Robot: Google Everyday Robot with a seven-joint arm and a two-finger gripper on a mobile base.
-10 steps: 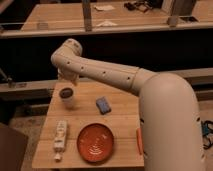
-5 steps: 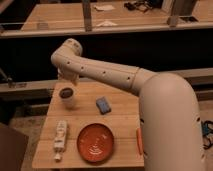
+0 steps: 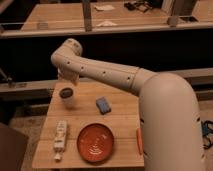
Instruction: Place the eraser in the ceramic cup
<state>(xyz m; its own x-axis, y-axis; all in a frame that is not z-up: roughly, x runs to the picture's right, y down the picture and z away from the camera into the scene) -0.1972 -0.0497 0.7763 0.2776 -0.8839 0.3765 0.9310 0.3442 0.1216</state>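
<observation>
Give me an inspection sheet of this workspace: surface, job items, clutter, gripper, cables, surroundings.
Surface: light wooden table.
Job's things: small flat blue eraser lying on the table, apart from the whitish round ceramic cup to its left; cup upright.
Clutter: wide red-orange plate at front; whitish elongated object at front left.
Gripper: gripper low above the table's far left, just behind the cup.
Cables: dark ones at the far right edge.
Surroundings: dark benches behind.

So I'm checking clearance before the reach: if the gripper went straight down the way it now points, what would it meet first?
Probably the ceramic cup. The gripper hangs at the table's back left, just above the cup's rim, though depth is unclear. The eraser lies off to the side.
</observation>
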